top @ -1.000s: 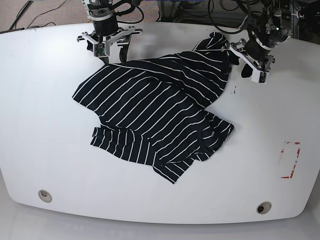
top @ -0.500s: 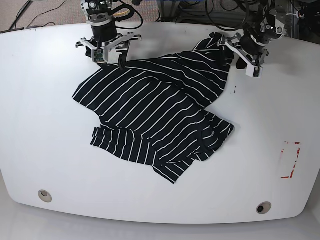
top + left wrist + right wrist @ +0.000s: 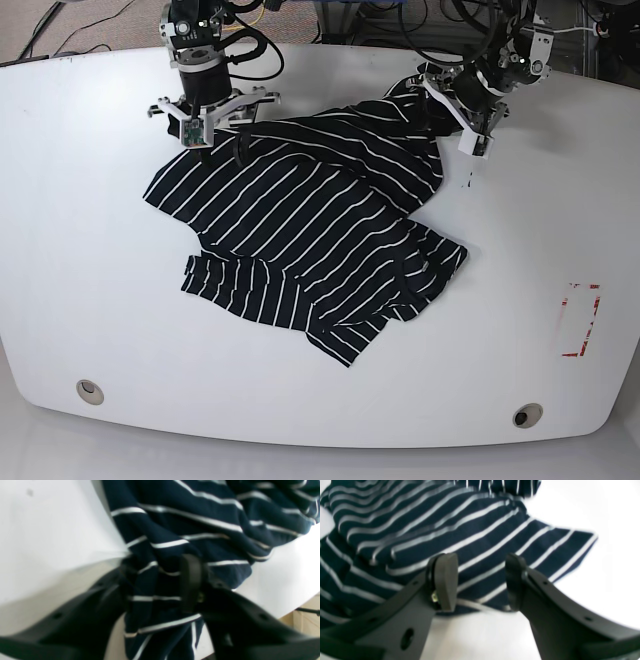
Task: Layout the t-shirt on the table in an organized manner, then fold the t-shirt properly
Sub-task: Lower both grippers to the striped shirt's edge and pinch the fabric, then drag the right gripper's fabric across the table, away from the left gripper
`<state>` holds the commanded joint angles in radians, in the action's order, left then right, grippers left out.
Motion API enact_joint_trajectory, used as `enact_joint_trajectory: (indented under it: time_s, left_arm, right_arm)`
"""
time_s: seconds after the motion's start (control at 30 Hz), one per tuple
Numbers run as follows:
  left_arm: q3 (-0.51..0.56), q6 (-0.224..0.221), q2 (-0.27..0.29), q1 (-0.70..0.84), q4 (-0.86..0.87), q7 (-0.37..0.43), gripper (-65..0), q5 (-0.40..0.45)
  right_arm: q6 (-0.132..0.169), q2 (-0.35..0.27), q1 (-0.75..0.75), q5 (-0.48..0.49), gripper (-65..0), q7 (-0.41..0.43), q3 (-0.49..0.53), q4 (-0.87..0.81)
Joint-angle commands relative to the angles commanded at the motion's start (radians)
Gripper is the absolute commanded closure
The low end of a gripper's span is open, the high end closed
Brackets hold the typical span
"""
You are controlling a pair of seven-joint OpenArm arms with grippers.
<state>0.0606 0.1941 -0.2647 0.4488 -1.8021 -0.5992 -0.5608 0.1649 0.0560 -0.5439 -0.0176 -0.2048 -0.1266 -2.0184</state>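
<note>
**A:** From the left wrist camera, what do you see?

**B:** The left gripper (image 3: 160,585) has a bunch of the t-shirt (image 3: 200,522) between its fingers. One dark pad (image 3: 190,580) presses against the cloth, and the striped fabric runs down through the gap. The picture is blurred, but it looks open over the shirt. The white table (image 3: 50,530) shows on either side.

**A:** And the right wrist camera?

**B:** The right gripper (image 3: 481,582) stands partly spread, with a clear gap between its two pads (image 3: 445,580). The t-shirt (image 3: 445,537) lies flat just beyond the tips, its hem crossing the gap. I cannot tell whether the tips touch the cloth. Nothing is held. Bare table (image 3: 595,575) lies to the right.

**A:** Now the base view.

**B:** The t-shirt (image 3: 310,230) lies crumpled across the middle of the table (image 3: 90,250), one end reaching toward the far edge. The right gripper (image 3: 222,145) is at the far left edge of the cloth, over its top hem. The left gripper (image 3: 452,115) is at the far right corner of the shirt, where the fabric bunches up against it. The two arms are well apart, one at each far corner. A red mark (image 3: 580,320) sits near the right edge, apart from the shirt.
</note>
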Motion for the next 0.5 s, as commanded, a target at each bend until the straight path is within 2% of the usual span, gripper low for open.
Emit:
enact_joint_trajectory:
  time_s: [0.1, 0.23, 0.4, 0.5]
  left_arm:
    - [0.002, 0.0, 0.0, -0.003, 0.0, 0.0, -7.1, 0.0]
    - [-0.002, 0.0, -0.003, -0.003, 0.0, 0.0, 0.0, 0.0]
    - [-0.005, 0.0, -0.021, 0.002, -0.005, 0.0, -0.6, -0.002]
    - [-0.005, 0.0, -0.035, 0.006, -0.006, 0.0, -0.6, -0.008]
  right_arm:
    - [0.0, 0.0, 0.041, 0.002, -29.6, -0.006, -0.011, 0.002]
    - [0.0, -0.003, 0.117, 0.002, -29.8, -0.074, -0.011, 0.015]
    - [0.0, -0.051, 0.215, 0.002, -29.8, -0.163, -0.011, 0.048]
    - [0.0, -0.054, 0.281, 0.002, -29.8, -0.193, -0.011, 0.086]
